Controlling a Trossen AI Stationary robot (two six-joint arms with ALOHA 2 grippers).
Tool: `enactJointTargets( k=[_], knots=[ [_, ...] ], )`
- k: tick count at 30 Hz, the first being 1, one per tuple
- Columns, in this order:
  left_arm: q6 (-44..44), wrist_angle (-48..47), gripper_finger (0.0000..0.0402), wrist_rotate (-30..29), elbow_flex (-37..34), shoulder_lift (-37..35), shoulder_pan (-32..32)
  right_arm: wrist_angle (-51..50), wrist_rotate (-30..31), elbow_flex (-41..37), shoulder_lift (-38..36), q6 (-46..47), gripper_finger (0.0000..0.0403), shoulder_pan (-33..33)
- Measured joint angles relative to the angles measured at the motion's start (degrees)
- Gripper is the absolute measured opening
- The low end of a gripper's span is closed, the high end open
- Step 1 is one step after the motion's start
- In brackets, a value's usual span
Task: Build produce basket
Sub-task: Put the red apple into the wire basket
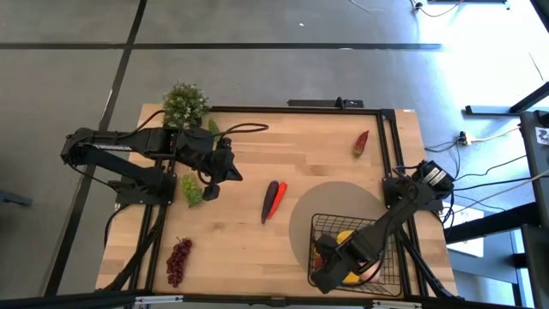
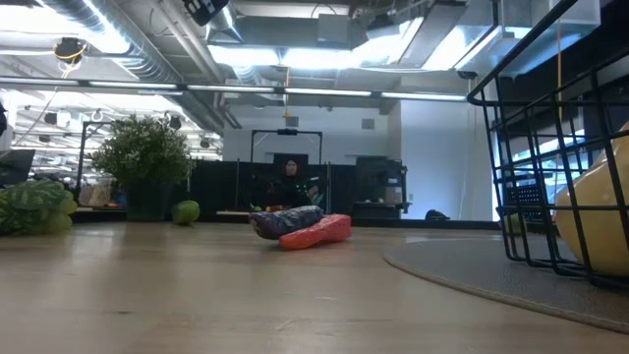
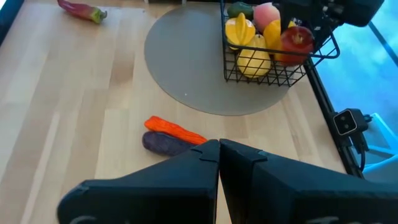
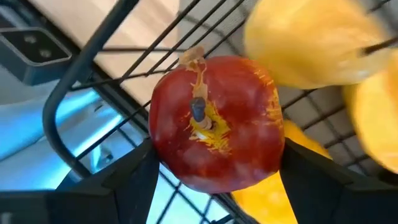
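Observation:
The black wire basket stands on a grey round mat at the near right. It holds yellow fruit and a pink peach. My right gripper is inside the basket, part open around a red apple. My left gripper is shut and empty above the table's left middle, near the green grapes. A purple and an orange vegetable lie side by side mid-table. A red chili lies far right and purple grapes near left. My right gripper pinches the red apple between its two fingers, one on each side of the fruit. The apple's stem end faces my wrist camera. The apple sits at the basket's rim above the yellow fruit; whether it rests on them I cannot tell.
A bushy potted plant stands at the far left corner, with a small green fruit beside it. A black frame runs along the table's edges. Bare wood lies between the vegetables and the chili.

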Motion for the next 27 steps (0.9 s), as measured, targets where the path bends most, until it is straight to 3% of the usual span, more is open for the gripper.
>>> enactJointTargets(
  k=[7, 27],
  knots=[
    [-0.08, -0.02, 0.0, -0.04, 0.0, 0.0, 0.0, 3.16, -0.49, -1.75, -0.02, 0.59, 0.0311, -0.06],
    [-0.25, -0.04, 0.0, -0.07, 0.0, 0.0, 0.0, 3.05, 3.4, -1.87, -0.02, 1.06, 0.0314, -0.15]
  ],
)
